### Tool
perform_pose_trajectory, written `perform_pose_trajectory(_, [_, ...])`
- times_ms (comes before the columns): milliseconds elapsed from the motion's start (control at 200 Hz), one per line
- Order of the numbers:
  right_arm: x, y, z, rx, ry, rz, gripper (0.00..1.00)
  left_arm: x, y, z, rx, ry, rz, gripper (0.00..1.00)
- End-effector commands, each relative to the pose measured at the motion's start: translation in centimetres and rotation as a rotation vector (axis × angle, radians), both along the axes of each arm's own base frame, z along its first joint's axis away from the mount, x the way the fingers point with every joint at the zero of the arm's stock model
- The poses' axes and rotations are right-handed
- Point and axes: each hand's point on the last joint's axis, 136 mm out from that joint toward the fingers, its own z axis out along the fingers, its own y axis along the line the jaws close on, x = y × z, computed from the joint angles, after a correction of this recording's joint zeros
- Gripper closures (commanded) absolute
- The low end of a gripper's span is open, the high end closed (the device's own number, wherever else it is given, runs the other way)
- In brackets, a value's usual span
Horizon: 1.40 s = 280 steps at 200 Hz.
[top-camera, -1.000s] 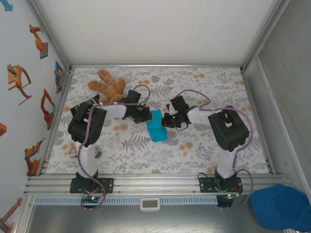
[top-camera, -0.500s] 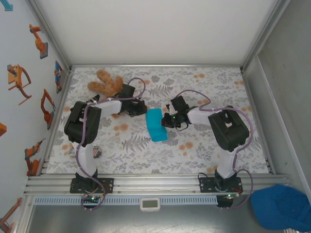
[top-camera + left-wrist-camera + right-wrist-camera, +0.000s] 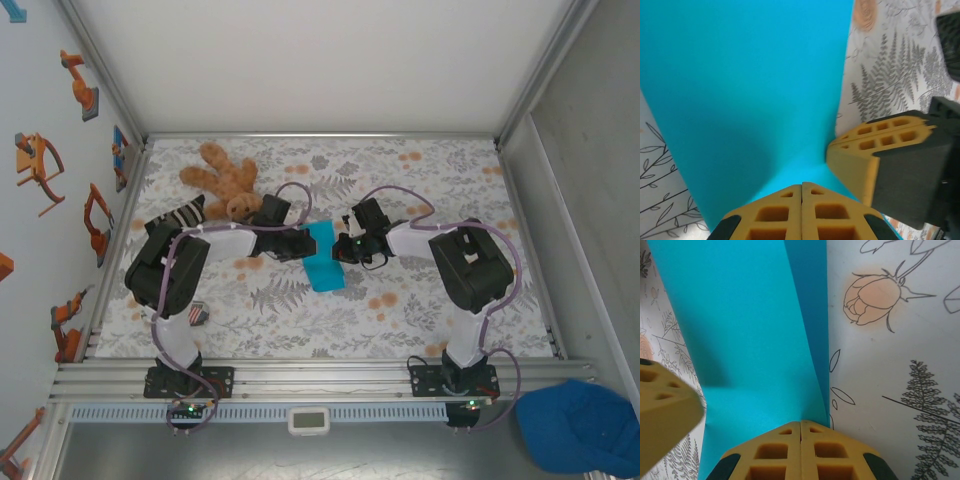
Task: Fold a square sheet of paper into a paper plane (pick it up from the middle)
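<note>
Centrally, square sheet of paper (image 3: 322, 258) between left pincer (image 3: 304, 245) and right pincer (image 3: 341, 248), both closed, apparently on it.

The top camera sits above and behind the arm bases (image 3: 190, 381). It looks steeply down on the whole table (image 3: 430, 300), with the bases at 6 o'clock. Each wrist camera looks along its own fingers from very close, with the left gripper (image 3: 801, 186) and the right gripper (image 3: 800, 423) at 6 o'clock of their own frames. Both wrist views share the blue paper (image 3: 322, 262) and some of the table. In the left view the other gripper is at 4 o'clock, and in the right view at 8 o'clock.
</note>
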Motion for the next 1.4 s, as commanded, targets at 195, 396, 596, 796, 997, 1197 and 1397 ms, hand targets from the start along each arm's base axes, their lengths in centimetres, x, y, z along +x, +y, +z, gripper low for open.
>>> perform_pose_trajectory(195, [-7.5, -8.2, -8.0, -0.367, 0.309, -0.069, 1.00, -0.5, 0.7, -3.0, -0.023, 0.025, 0.017, 0.95])
perform_pose_trajectory(396, [-8.0, -8.8, -8.5, -0.381, 0.322, -0.073, 1.00, 2.0, 3.8, -4.5, 0.077, -0.016, 0.094, 0.95])
perform_pose_trajectory(596, [-8.1, -9.1, -8.6, -0.389, 0.322, -0.076, 1.00, 5.1, 5.3, -4.1, 0.103, -0.040, 0.139, 0.95])
perform_pose_trajectory(796, [-7.7, -9.1, -8.3, -0.388, 0.312, -0.085, 1.00, 6.5, 5.0, -2.3, 0.103, -0.075, 0.129, 0.95])
perform_pose_trajectory(997, [-7.4, -8.9, -8.1, -0.382, 0.303, -0.087, 1.00, 5.7, 2.0, 2.4, -0.106, -0.152, 0.067, 0.94])
perform_pose_trajectory(1197, [-7.3, -8.8, -8.1, -0.377, 0.303, -0.085, 1.00, 3.8, -1.0, 0.6, -0.125, -0.096, 0.006, 0.94])
perform_pose_trajectory(1397, [-7.3, -8.8, -8.2, -0.379, 0.301, -0.082, 1.00, 4.8, -1.2, -2.0, -0.063, -0.052, 0.040, 0.94])
